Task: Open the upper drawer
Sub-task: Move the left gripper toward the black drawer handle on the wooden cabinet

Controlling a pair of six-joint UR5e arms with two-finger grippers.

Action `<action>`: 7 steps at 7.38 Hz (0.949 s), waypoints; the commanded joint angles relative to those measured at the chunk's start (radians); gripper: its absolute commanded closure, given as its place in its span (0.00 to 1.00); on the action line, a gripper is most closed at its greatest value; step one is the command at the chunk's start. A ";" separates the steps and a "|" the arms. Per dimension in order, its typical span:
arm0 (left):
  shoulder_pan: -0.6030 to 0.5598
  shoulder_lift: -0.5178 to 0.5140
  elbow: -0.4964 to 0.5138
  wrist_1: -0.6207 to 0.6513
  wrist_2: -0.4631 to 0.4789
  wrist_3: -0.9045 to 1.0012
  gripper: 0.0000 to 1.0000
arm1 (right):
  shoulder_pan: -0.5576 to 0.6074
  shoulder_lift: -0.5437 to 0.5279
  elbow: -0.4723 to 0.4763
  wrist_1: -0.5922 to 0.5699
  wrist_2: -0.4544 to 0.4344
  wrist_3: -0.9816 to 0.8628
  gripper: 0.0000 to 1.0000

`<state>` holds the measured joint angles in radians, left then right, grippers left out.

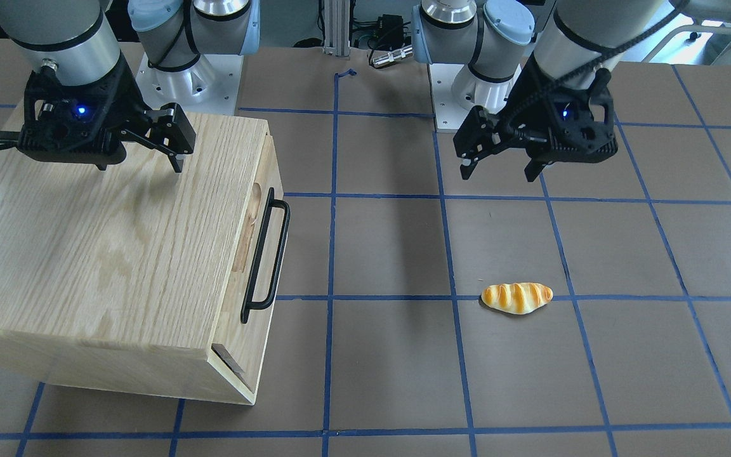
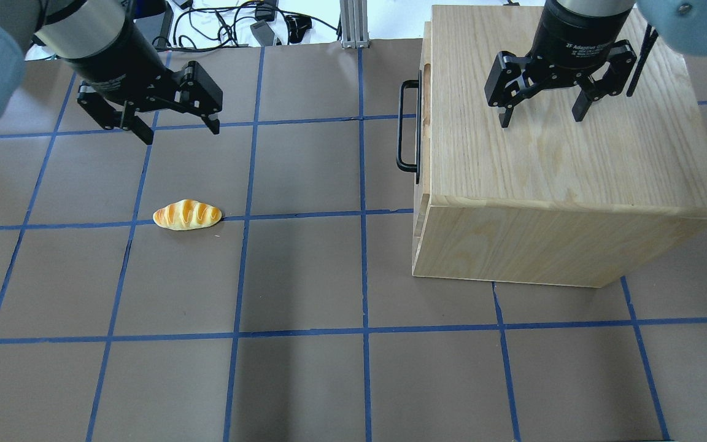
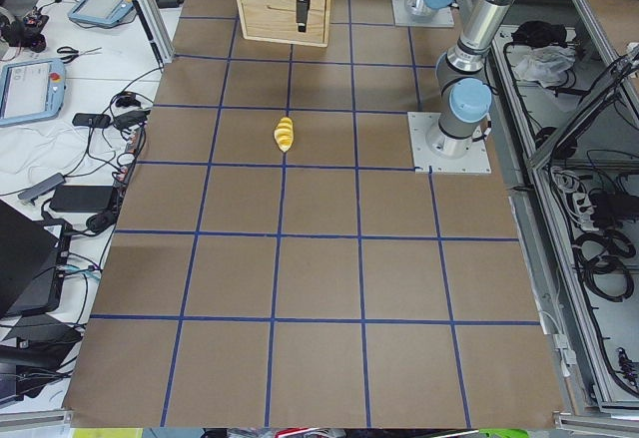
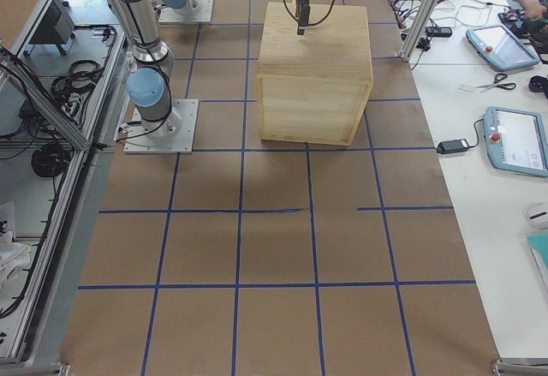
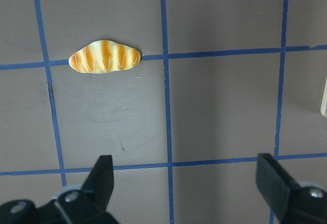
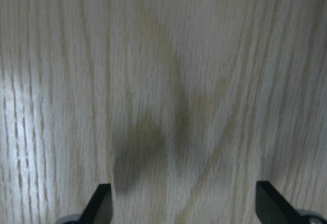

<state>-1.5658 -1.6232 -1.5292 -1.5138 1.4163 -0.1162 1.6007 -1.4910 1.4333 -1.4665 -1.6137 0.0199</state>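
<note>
The upper drawer's (image 1: 256, 254) light oak front panel faces the table's middle, with a long black bar handle (image 1: 266, 254) and an oval finger slot (image 1: 255, 193). In the overhead view the front (image 2: 425, 123) shows as a thin strip with the handle (image 2: 407, 126) beside it; it looks shut or nearly shut. My right gripper (image 2: 542, 120) hangs open and empty above the cabinet top (image 2: 562, 153), well behind the handle, and the right wrist view (image 6: 184, 206) shows only wood grain. My left gripper (image 2: 178, 132) hangs open and empty over the table, far from the drawer.
A striped bread roll (image 2: 186, 215) lies on the brown blue-taped table (image 2: 304, 276), below and in front of my left gripper (image 5: 186, 183); it also shows in the left wrist view (image 5: 104, 57). Both arm bases stand at the robot's edge (image 1: 181, 76).
</note>
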 commanded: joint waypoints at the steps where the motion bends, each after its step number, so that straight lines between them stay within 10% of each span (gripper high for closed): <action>1: -0.051 -0.110 -0.017 0.183 -0.163 -0.223 0.00 | -0.001 0.000 -0.001 0.000 0.000 0.000 0.00; 7: -0.223 -0.256 -0.017 0.386 -0.367 -0.404 0.00 | -0.001 0.000 -0.001 0.000 0.000 0.000 0.00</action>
<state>-1.7820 -1.8666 -1.5422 -1.1383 1.0627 -0.5159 1.6013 -1.4910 1.4335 -1.4665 -1.6138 0.0199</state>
